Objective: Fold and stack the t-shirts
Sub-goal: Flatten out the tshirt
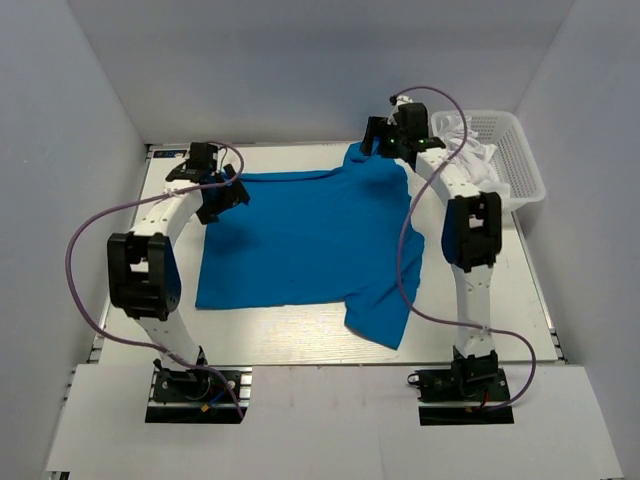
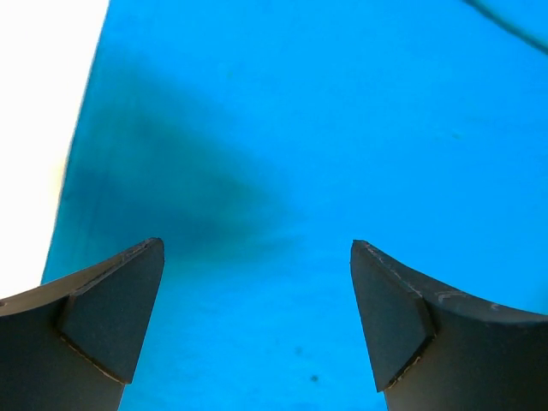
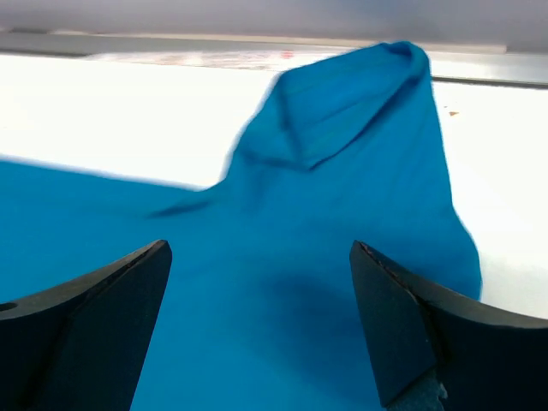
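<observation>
Top external view: the blue t-shirt lies spread flat on the table, long axis running left to right. Its straight hem edge is at the left, one sleeve trails near-right and the other peaks up far-right. The left gripper hovers over the shirt's far-left corner, jaws wide apart and empty. The right gripper hangs by the far sleeve, equally wide and empty. A white basket of white cloth sits at the far right.

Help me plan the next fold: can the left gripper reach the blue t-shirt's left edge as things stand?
Probably yes. The left gripper hangs open above the blue t-shirt near that edge, and nothing lies between it and the cloth.
</observation>
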You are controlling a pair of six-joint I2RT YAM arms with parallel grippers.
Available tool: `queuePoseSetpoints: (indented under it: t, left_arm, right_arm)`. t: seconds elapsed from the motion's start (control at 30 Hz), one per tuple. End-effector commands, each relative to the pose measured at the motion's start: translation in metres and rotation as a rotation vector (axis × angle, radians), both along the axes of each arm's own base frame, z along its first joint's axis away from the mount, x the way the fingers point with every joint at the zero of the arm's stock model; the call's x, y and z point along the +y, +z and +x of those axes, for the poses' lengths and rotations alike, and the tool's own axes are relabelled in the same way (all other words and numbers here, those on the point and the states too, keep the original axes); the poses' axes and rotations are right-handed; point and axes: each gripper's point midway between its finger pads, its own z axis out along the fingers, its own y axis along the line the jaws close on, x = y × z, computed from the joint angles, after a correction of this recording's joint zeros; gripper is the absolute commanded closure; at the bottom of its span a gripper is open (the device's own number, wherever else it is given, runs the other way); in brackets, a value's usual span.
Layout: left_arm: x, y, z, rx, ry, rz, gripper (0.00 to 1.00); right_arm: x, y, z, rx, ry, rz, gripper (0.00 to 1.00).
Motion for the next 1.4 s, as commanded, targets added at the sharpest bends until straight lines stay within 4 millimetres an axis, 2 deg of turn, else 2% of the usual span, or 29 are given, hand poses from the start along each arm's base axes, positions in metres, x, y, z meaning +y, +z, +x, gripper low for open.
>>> queuePoseSetpoints:
  t: [0.0, 0.03, 0.07, 0.1, 0.13, 0.17, 0.2, 0.23, 0.3, 0.33, 0.37, 0.43, 0.47, 0.5, 0.53, 0.57, 0.63, 0.7, 0.77, 0.87, 0.9, 0.93, 1.0, 1.07, 1.13, 1.2, 1.23, 1.3, 1.37]
  left_arm:
    - [0.012, 0.039, -0.029, -0.006, 0.090, 0.011, 0.00]
    - [0.015, 0.032, -0.043, 0.029, 0.113, 0.014, 0.00]
    - [0.017, 0.031, -0.052, 0.037, 0.155, 0.011, 0.00]
    - [0.017, 0.030, -0.068, 0.035, 0.150, 0.001, 0.00]
    - [0.014, 0.029, -0.075, 0.025, 0.141, -0.015, 0.00]
    - [0.012, 0.028, -0.081, 0.016, 0.141, -0.036, 0.00]
    - [0.010, 0.017, -0.090, 0.020, 0.142, -0.052, 0.00]
    - [0.009, 0.025, -0.094, -0.018, 0.154, -0.067, 0.00]
    - [0.010, 0.017, -0.103, -0.016, 0.163, -0.072, 0.00]
    - [0.010, 0.017, -0.103, -0.016, 0.163, -0.072, 0.00]
    - [0.010, 0.013, -0.105, -0.007, 0.163, -0.071, 0.00]
    - [0.014, 0.005, -0.106, 0.023, 0.184, -0.051, 0.00]
    - [0.014, 0.000, -0.106, 0.047, 0.185, -0.047, 0.00]
    - [0.014, -0.002, -0.106, 0.061, 0.194, -0.050, 0.00]
    - [0.014, -0.005, -0.106, 0.071, 0.195, -0.048, 0.00]
    - [0.014, -0.005, -0.106, 0.071, 0.195, -0.048, 0.00]
    - [0.013, -0.007, -0.111, 0.092, 0.207, -0.051, 0.00]
    - [0.020, -0.007, -0.119, 0.087, 0.236, -0.026, 0.00]
    - [0.025, -0.012, -0.129, 0.118, 0.261, -0.005, 0.00]
    - [0.031, -0.016, -0.148, 0.156, 0.320, 0.009, 0.00]
    - [0.031, -0.017, -0.152, 0.155, 0.328, 0.005, 0.00]
    - [0.027, -0.023, -0.155, 0.144, 0.318, -0.019, 0.00]
    - [0.025, -0.020, -0.161, 0.112, 0.319, -0.044, 0.00]
    - [0.023, -0.022, -0.167, 0.115, 0.331, -0.063, 0.00]
    - [0.025, -0.028, -0.178, 0.156, 0.346, -0.049, 0.00]
    - [0.026, -0.033, -0.184, 0.192, 0.374, -0.042, 0.00]
    - [0.030, -0.036, -0.186, 0.209, 0.395, -0.034, 0.00]
    - [0.030, -0.041, -0.190, 0.238, 0.397, -0.025, 0.00]
    - [0.030, -0.041, -0.190, 0.238, 0.397, -0.025, 0.00]
  right_arm:
    - [0.007, 0.109, -0.041, -0.149, 0.082, 0.000, 0.10]
    - [0.004, 0.120, -0.060, -0.111, 0.062, 0.023, 0.10]
    - [-0.005, 0.101, -0.085, -0.037, 0.036, 0.009, 0.10]
    - [-0.011, 0.097, -0.096, -0.005, 0.010, 0.006, 0.10]
    - [-0.019, 0.110, -0.131, 0.044, -0.023, 0.044, 0.10]
    - [-0.024, 0.081, -0.153, 0.127, -0.034, 0.034, 0.10]
    - [-0.030, 0.052, -0.179, 0.207, -0.051, 0.026, 0.10]
    - [-0.035, 0.087, -0.202, 0.152, -0.062, 0.069, 0.10]
    - [-0.051, 0.030, -0.252, 0.296, -0.102, 0.034, 0.10]
    - [-0.061, 0.057, -0.270, 0.231, -0.127, 0.062, 0.10]
    - [-0.075, 0.019, -0.296, 0.320, -0.175, 0.031, 0.10]
    - [-0.078, 0.027, -0.317, 0.295, -0.180, 0.052, 0.10]
    - [-0.078, 0.009, -0.332, 0.338, -0.173, 0.051, 0.10]
    - [-0.075, 0.005, -0.334, 0.340, -0.159, 0.070, 0.10]
    - [-0.060, 0.006, -0.339, 0.364, -0.113, 0.139, 0.10]
    - [-0.058, -0.012, -0.345, 0.407, -0.107, 0.149, 0.10]
    - [-0.045, -0.020, -0.350, 0.443, -0.056, 0.200, 0.10]
    - [-0.042, -0.042, -0.354, 0.489, -0.050, 0.197, 0.10]
    - [-0.046, -0.062, -0.352, 0.531, -0.080, 0.174, 0.10]
    - [-0.051, -0.080, -0.348, 0.533, -0.104, 0.135, 0.10]
    - [-0.054, -0.095, -0.356, 0.565, -0.117, 0.130, 0.10]
    - [-0.054, -0.096, -0.350, 0.541, -0.123, 0.143, 0.10]
    - [-0.059, -0.106, -0.355, 0.575, -0.152, 0.124, 0.10]
    - [-0.071, -0.114, -0.364, 0.617, -0.207, 0.086, 0.10]
    - [-0.090, -0.113, -0.372, 0.607, -0.285, 0.036, 0.10]
    - [-0.098, -0.117, -0.380, 0.631, -0.324, 0.018, 0.10]
    - [-0.102, -0.121, -0.393, 0.673, -0.332, -0.002, 0.10]
    - [-0.108, -0.122, -0.400, 0.702, -0.369, -0.013, 0.10]
    - [-0.112, -0.123, -0.420, 0.761, -0.376, -0.030, 0.10]
